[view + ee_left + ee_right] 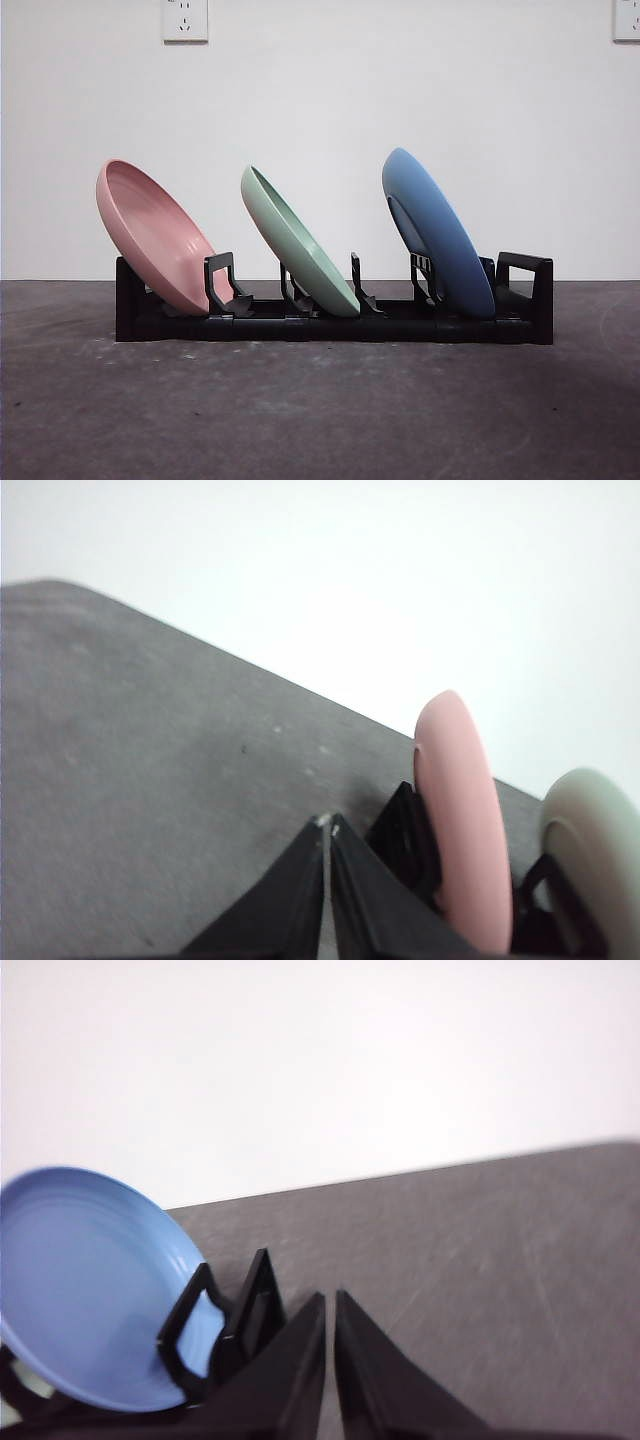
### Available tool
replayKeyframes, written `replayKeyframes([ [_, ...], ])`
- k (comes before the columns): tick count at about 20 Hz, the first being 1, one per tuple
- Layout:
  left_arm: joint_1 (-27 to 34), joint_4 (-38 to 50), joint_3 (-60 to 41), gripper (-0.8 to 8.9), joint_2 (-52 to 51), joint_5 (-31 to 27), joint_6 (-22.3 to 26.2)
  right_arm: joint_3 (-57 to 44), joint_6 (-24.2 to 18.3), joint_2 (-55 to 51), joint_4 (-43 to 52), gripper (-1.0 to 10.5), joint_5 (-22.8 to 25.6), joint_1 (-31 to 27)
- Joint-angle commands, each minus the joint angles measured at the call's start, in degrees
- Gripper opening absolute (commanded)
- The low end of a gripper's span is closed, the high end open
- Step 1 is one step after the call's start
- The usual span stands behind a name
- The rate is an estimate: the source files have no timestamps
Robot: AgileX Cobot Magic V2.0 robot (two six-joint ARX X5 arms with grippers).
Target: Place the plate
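Front view shows a black rack (pixel 335 322) standing on the dark grey desk (pixel 320 410), running left to right across the picture and parallel to the white wall (pixel 320 100) behind it. Three plates stand on edge in its slots, each with its lower rim down in the rack and its top tipped toward the rack's left end. The pink plate (pixel 155 235) sits at the left end, its hollow face turned up and to the right. The green plate (pixel 298 243) stands in the middle slot, leaning the same way. The blue plate (pixel 436 232) is near the right end, just beside the rack's end handle, and here its convex back shows, with the foot ring visible. The plates are apart from one another, none touching. Two wall sockets (pixel 185 19) sit high on the wall. No arm enters this view. In the left wrist view the left gripper (pixel 328 827) hangs over the desk beside the rack's pink-plate end, its jaws pressed nearly together and holding nothing. In the right wrist view the right gripper (pixel 330 1300) is by the blue-plate end, jaws likewise closed to a thin slit and empty.
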Motion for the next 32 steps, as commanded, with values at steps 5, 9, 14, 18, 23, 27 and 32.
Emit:
replayKeyframes([
  [5,0.02,-18.14,13.94,0.10,5.77,2.54,-6.21,15.78,5.16,8.02,-13.33,0.1,-0.13,0.04],
  [9,0.02,-24.83,22.32,0.10,12.37,7.82,-0.94,26.23,1.86,16.94,-21.75,0.1,-2.32,0.11],
  [14,0.02,-35.76,32.81,0.10,22.03,10.56,4.61,37.62,-0.22,28.11,-31.65,0.1,-8.09,0.11],
  [18,-0.04,-44.46,40.59,0.10,29.81,11.41,8.68,45.18,-0.35,36.30,-38.25,0.1,-13.40,0.17],
  [23,-0.26,-53.72,48.94,0.10,38.25,13.18,12.22,52.72,-0.68,45.20,-44.83,0.1,-19.54,0.24],
  [27,-0.28,-60.08,54.80,0.10,44.89,14.16,14.97,58.27,-3.61,51.98,-51.41,0.1,-21.22,2.08],
  [32,-0.26,-58.97,56.04,3.05,46.75,14.16,15.04,60.92,-10.10,57.13,-53.83,2.8,-21.24,4.61],
])
